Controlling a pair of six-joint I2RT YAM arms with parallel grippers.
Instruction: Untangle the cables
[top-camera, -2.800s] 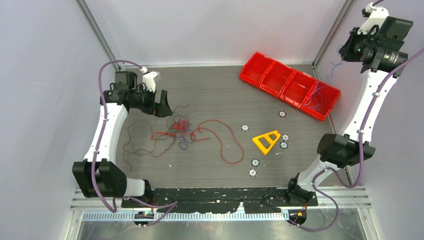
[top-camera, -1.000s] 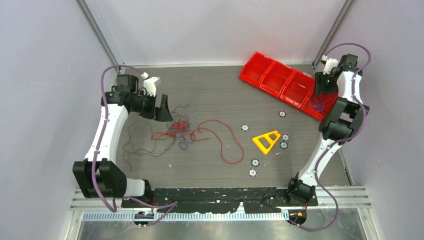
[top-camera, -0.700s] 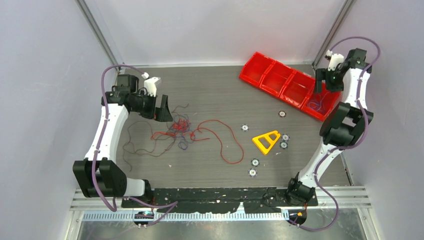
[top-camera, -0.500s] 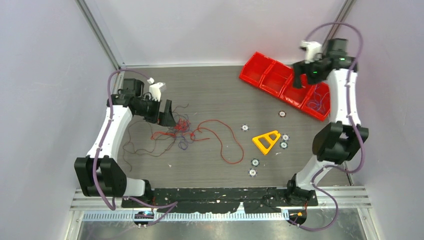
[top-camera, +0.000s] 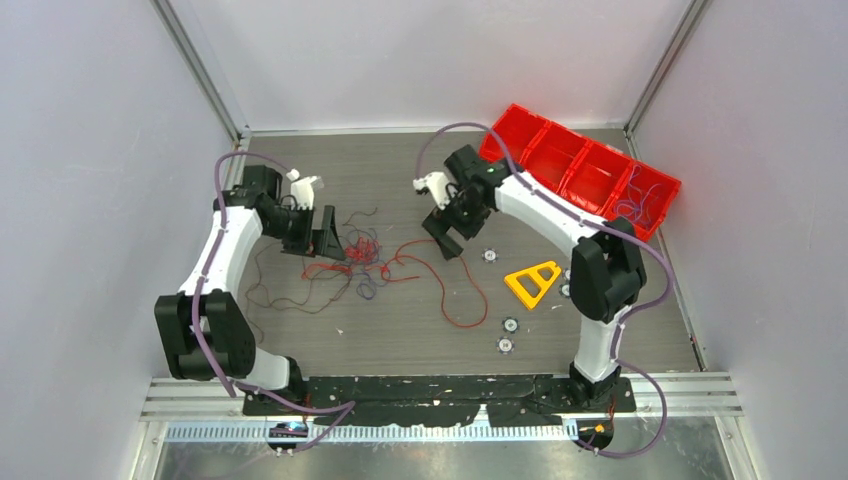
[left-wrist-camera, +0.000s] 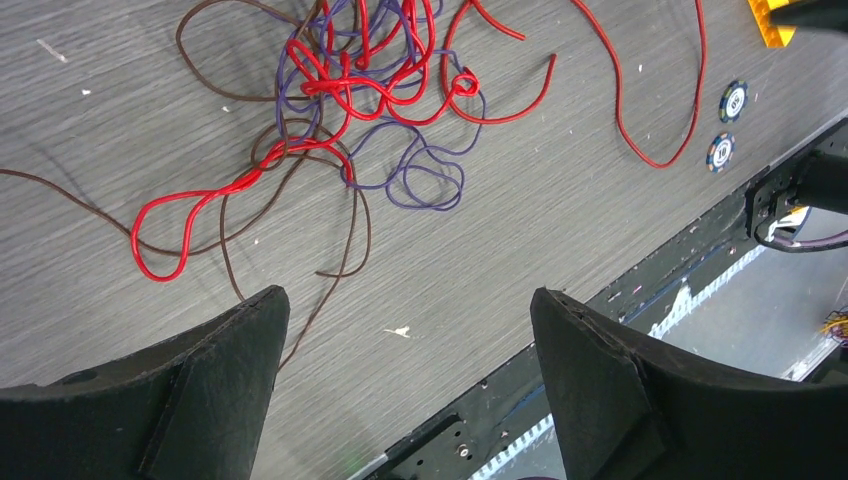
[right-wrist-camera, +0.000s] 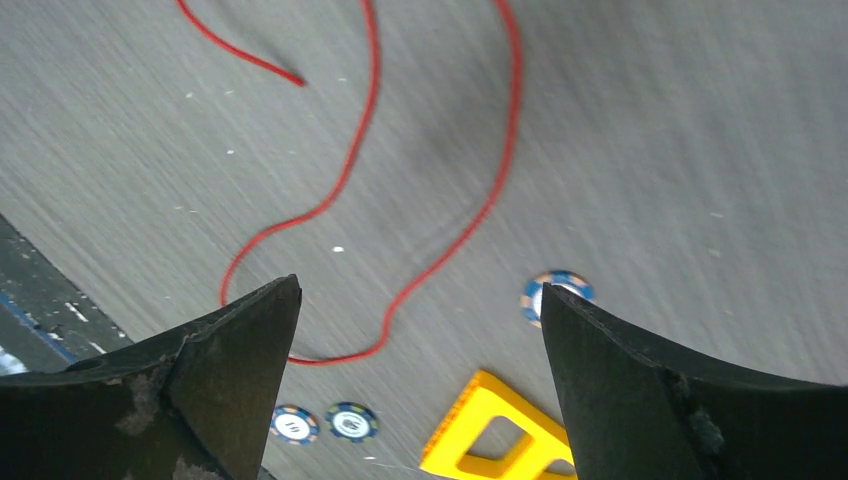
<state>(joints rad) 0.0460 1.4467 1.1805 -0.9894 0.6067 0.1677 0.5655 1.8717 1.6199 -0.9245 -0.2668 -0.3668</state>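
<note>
The cables (top-camera: 360, 255) lie as a knotted clump of red, purple and brown wires at the table's middle left. In the left wrist view the clump (left-wrist-camera: 370, 80) sits ahead of the fingers. A brown strand (top-camera: 270, 300) trails left and a long red strand (top-camera: 470, 326) loops right. My left gripper (top-camera: 325, 240) stands open at the clump's left edge, and nothing is between its fingers (left-wrist-camera: 410, 300). My right gripper (top-camera: 447, 235) hovers open over the red strand (right-wrist-camera: 350, 165), just right of the clump, and it too holds nothing (right-wrist-camera: 420, 290).
A red bin tray (top-camera: 668, 186) sits at the back right, with thin wires (top-camera: 635, 205) in its end compartment. A yellow triangle (top-camera: 532, 282) and several poker chips (top-camera: 510, 325) lie right of the red strand. The black base rail (left-wrist-camera: 700, 240) borders the near edge.
The right arm swung from the red bin at the back right to the table's middle, and its jaws opened wide. The left gripper edged closer to the clump.
</note>
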